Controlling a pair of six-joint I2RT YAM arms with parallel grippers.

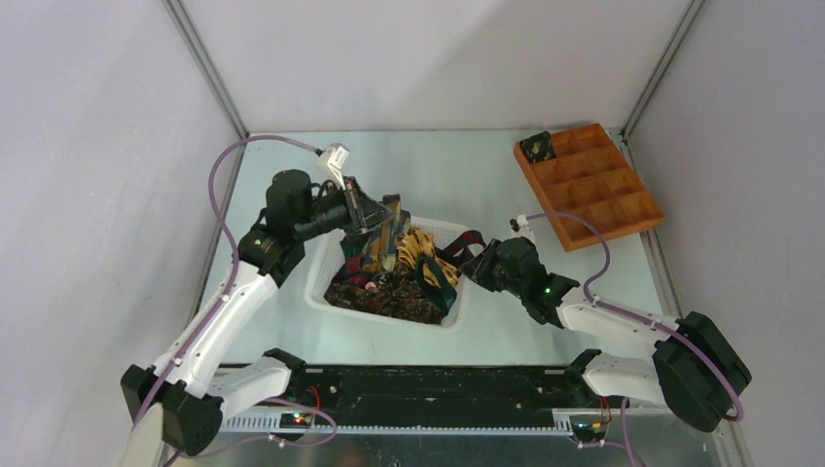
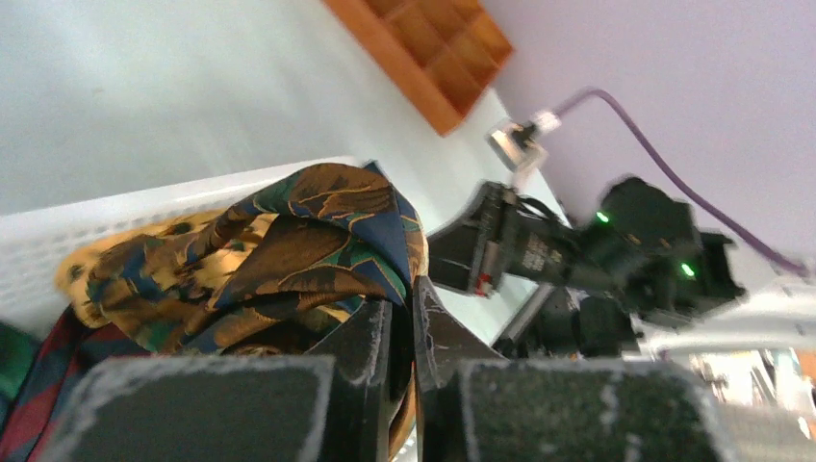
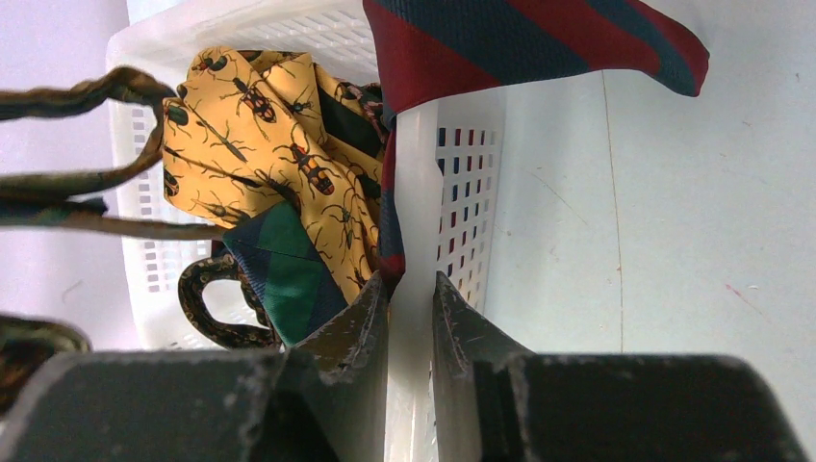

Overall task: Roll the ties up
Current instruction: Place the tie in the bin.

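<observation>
A white plastic basket [image 1: 329, 282] at mid-table holds several tangled ties. My left gripper [image 1: 382, 222] is over the basket's far left part, shut on a brown, blue and green patterned tie [image 2: 318, 231] and lifting a bunched fold of it; the jaws [image 2: 414, 313] pinch the fabric. My right gripper [image 1: 475, 265] is at the basket's right wall, its jaws [image 3: 411, 298] shut on the white rim [image 3: 414, 192]. A yellow insect-print tie [image 3: 260, 125] and a green-navy one [image 3: 289, 274] lie inside. A maroon-navy striped tie [image 3: 539, 38] hangs over the rim. A rolled dark coil [image 1: 537, 148] sits in the tray.
An orange-brown compartment tray [image 1: 593, 185] stands at the back right; it also shows in the left wrist view [image 2: 423, 48]. The right arm [image 2: 577, 260] is close beyond the left gripper. Grey walls enclose the table on three sides.
</observation>
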